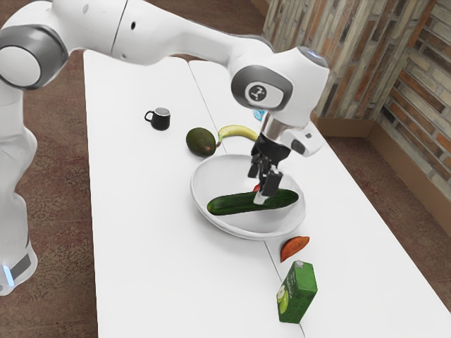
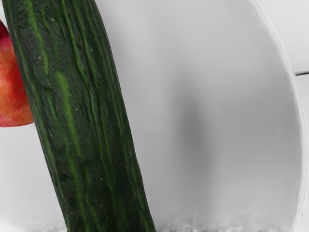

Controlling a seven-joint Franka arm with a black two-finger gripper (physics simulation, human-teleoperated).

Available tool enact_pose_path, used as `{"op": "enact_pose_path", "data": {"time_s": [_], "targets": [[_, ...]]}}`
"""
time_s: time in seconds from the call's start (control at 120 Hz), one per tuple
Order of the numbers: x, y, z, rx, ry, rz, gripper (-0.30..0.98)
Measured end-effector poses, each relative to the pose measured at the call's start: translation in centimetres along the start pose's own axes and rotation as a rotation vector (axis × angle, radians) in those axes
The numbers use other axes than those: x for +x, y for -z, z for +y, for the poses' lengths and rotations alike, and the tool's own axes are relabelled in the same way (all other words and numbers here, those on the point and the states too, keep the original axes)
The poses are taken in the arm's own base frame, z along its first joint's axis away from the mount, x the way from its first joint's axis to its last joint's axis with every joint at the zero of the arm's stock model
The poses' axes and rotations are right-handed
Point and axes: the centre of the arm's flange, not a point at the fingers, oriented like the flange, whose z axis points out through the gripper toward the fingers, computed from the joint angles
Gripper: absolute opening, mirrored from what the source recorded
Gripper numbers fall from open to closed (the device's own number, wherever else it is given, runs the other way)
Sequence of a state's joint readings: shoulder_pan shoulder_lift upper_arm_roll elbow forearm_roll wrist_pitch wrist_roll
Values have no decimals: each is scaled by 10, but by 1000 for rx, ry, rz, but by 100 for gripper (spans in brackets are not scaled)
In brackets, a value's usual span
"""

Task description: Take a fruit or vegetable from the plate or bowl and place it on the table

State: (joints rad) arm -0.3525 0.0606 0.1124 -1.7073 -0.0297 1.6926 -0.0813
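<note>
Inside one bowl [image 1: 211, 177]: one cucumber [image 1: 231, 204], one red fruit [image 2: 13, 87]; one hand [image 1: 261, 187], its opening and hold unclear.

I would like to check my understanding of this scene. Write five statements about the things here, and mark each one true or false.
1. The cucumber lies in the bowl. True.
2. The mug is white on the outside. False: the mug is black outside.
3. The avocado is outside the bowl. True.
4. The banana is inside the bowl. False: the banana is outside it.
5. The green carton stands upright. True.
</note>
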Motion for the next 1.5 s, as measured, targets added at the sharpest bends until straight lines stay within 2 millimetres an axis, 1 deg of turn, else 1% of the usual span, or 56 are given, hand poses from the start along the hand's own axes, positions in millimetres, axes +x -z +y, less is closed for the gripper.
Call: {"op": "enact_pose_path", "data": {"time_s": [0.075,0.175,0.3,0.358,0.433,0.725,0.958,1.042,1.367,1.5], "targets": [[-1,-3,-7,13,5,-3,69],[-3,-15,-11,22,7,-25,69],[-4,-19,-9,26,-1,-28,69],[-5,-28,-7,28,-7,-36,69],[-4,-32,-5,30,-12,-33,69],[-2,-26,-12,28,-7,-1,69],[-1,-30,1,22,-28,1,69],[0,-32,3,21,-31,1,69],[-1,-27,-14,24,-8,13,69],[1,-34,-19,26,-2,-2,69]]}}
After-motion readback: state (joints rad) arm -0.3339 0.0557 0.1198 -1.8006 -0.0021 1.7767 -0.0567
